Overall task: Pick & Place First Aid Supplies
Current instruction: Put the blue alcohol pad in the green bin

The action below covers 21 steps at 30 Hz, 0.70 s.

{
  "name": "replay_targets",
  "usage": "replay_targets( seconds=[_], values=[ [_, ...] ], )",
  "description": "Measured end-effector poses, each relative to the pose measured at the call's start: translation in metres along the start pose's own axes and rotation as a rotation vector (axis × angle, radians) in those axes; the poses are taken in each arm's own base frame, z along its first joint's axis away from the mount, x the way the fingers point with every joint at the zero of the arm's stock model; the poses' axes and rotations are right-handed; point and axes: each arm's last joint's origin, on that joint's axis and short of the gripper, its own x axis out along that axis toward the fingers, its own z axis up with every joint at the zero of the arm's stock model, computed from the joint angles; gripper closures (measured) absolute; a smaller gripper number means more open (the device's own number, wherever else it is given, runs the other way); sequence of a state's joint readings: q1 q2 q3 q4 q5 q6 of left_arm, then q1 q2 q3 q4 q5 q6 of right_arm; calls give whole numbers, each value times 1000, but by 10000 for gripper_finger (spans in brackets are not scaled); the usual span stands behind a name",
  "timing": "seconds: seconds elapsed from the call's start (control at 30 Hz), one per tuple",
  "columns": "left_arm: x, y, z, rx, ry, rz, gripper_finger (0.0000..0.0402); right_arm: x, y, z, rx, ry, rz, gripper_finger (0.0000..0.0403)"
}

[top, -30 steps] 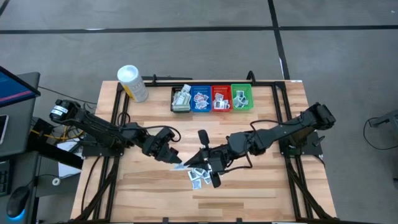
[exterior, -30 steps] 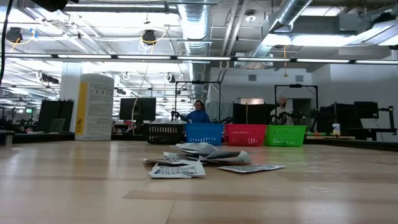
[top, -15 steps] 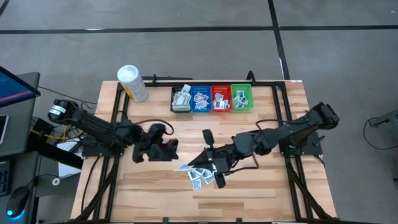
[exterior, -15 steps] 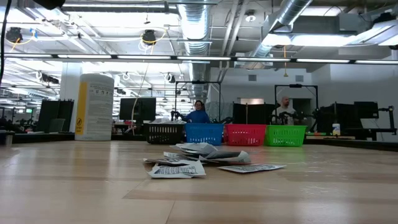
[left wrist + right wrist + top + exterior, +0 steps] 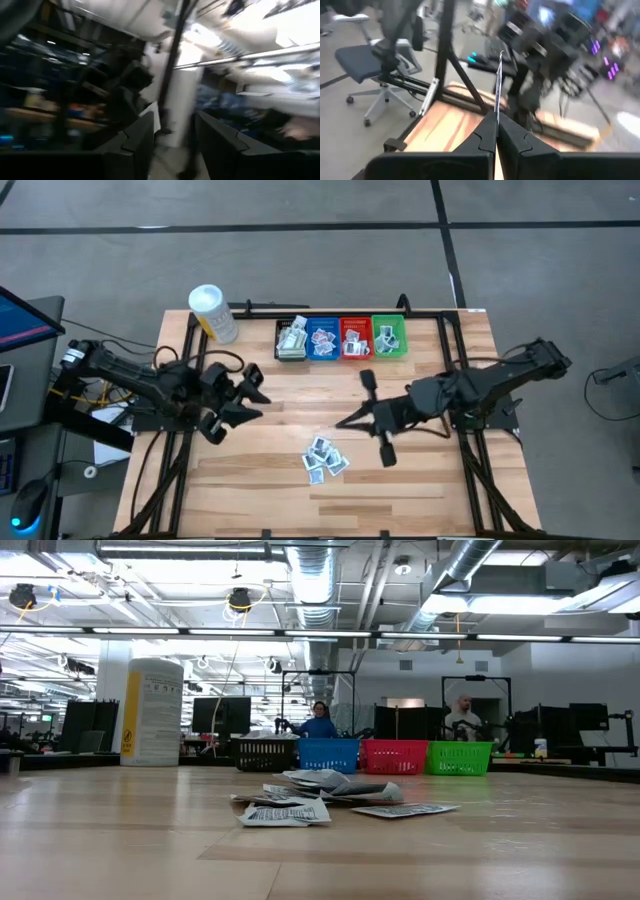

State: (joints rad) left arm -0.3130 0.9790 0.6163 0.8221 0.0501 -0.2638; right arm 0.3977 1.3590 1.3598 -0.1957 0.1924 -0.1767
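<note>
The right gripper [image 5: 345, 422] hung over the middle of the wooden table [image 5: 440, 470], its 2 fingers pressed together on a thin flat packet [image 5: 497, 82] that stood edge-on between the tips in the right wrist view. The left gripper [image 5: 258, 383] was over the table's left part, well apart from the right one, its fingers [image 5: 137, 140] standing apart with nothing between them.

A small heap of first aid packets [image 5: 324, 459] lay loose on the boards toward the front, below and between the 2 grippers, touched by neither. From table height the same heap [image 5: 320, 800] showed as flat overlapping sachets.

At the far edge stood 4 bins in a row, black [image 5: 291, 340], blue [image 5: 322, 340], red [image 5: 355, 340] and green [image 5: 389, 338], each with some packets in it. A white tub with a yellow label [image 5: 213, 314] stood to the left of them. 2 people showed in the room beyond the table.
</note>
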Motion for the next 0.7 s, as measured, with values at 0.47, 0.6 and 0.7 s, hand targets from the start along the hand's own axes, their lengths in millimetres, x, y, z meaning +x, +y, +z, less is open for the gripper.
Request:
replay_targets(
  seconds=[0.47, 0.6, 0.7],
  values=[
    [-18, 6, 8, 175, 88, 314, 256, -36, -8, -26, 189, 349, -42, 403],
    [-18, 6, 6, 177, 105, 318, 256, -46, -13, -35, 205, 347, -57, 403],
    [-18, 6, 6, 197, 109, 317, 256, -59, -21, -56, 272, 320, -81, 403]
  ],
)
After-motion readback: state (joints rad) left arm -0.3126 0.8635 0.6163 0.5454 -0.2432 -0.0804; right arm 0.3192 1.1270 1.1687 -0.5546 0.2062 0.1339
